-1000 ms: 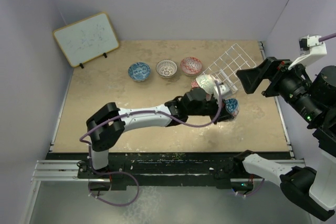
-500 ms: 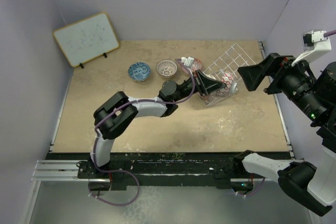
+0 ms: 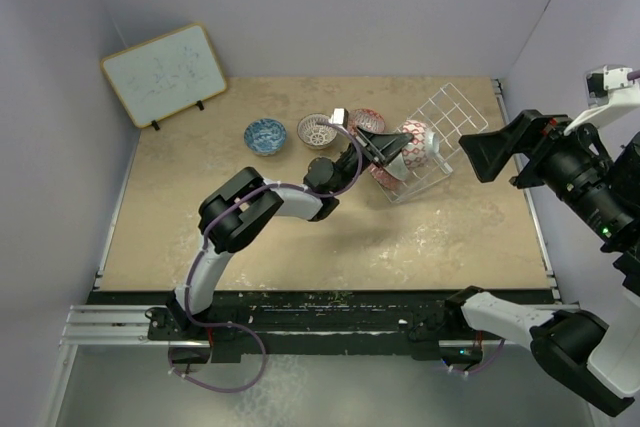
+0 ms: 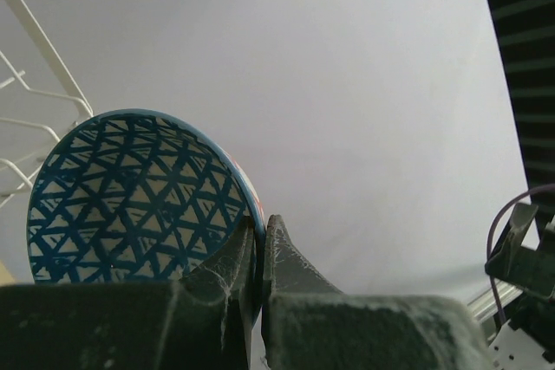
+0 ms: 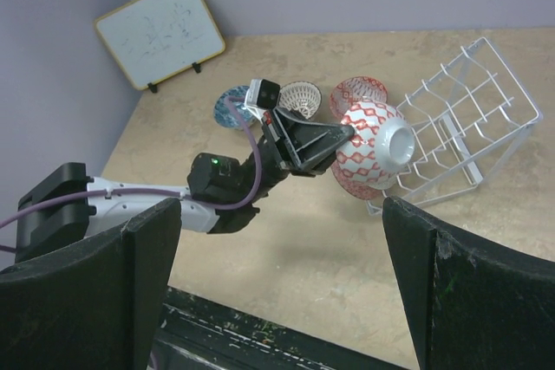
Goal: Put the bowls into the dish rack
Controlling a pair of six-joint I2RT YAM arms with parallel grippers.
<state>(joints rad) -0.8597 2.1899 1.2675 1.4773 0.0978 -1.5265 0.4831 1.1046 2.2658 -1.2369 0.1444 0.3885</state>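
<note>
Presently we find the left pincer [image 4: 260, 230] clamped on a bowl [image 4: 130, 192] by its rim, tipped edgewise, evidently to suit the rack [image 5: 473, 114]. The right pincer [image 5: 277, 214] gapes idle.

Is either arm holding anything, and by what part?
The left gripper is shut on a bowl, pinching its rim, one finger inside and one outside. The right gripper is open and holds nothing.

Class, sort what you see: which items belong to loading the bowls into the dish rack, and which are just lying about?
Belongs to the job:
dish rack; held bowl, gripped by the left end effector; blue bowl; white-lattice bowl; red bowl.

Just lying about:
whiteboard.
</note>
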